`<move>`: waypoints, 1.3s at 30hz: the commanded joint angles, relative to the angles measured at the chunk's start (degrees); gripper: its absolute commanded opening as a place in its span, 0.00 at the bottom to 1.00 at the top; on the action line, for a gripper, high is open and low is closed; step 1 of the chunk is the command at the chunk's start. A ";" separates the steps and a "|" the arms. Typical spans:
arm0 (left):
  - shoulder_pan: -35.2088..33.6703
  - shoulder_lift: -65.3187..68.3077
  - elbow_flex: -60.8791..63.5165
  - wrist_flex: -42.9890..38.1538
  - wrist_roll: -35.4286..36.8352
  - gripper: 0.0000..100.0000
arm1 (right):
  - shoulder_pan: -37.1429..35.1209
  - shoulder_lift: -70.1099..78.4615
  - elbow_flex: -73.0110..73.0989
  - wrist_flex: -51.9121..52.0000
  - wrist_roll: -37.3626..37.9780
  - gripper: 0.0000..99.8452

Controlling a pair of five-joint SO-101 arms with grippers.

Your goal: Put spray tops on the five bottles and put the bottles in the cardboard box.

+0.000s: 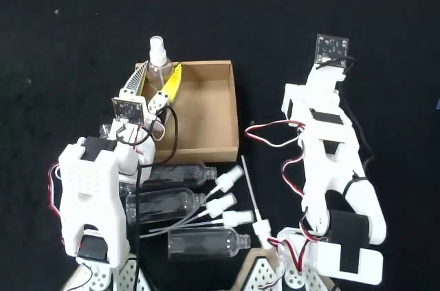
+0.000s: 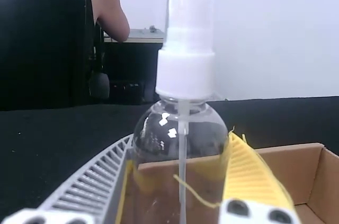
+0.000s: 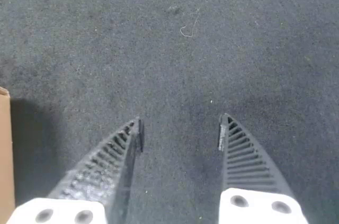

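A black tabletop (image 1: 69, 29) carries the whole job, with a plain white wall behind.

At left, the left tool (image 1: 159, 71) is closed around the belly of a clear bottle (image 2: 180, 134). Its ribbed grey and yellow fingers press in from either side. The bottle stands upright, its white spray top (image 2: 188, 49) fitted and poking clear above the fingers. It sits at the far left corner of the cardboard box (image 1: 234, 112), and whether its base is inside the wall or above it cannot be told.

That corner looks like the main risk. If the bottle is let go there, its base could catch the cardboard rim and tip the bottle out onto the tabletop. Smooth round plastic may also slide or twist in the grip. A tall bottle dropped upright would likely topple inside the box.

In front of the box three bare bottles (image 1: 165, 205) lie on their sides. Four loose spray tops (image 1: 221, 203) lie just right of them, tubes trailing, so most of the capping appears undone. A careless sweep could scatter them.

At right, the right tool (image 3: 180, 128) hangs part open and empty over bare tabletop, well apart from bottles and tops, with the box wall at its side.
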 commanded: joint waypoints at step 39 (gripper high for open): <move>-4.70 -24.18 1.36 32.97 3.69 0.35 | -0.79 -0.04 -0.48 -1.41 0.00 0.21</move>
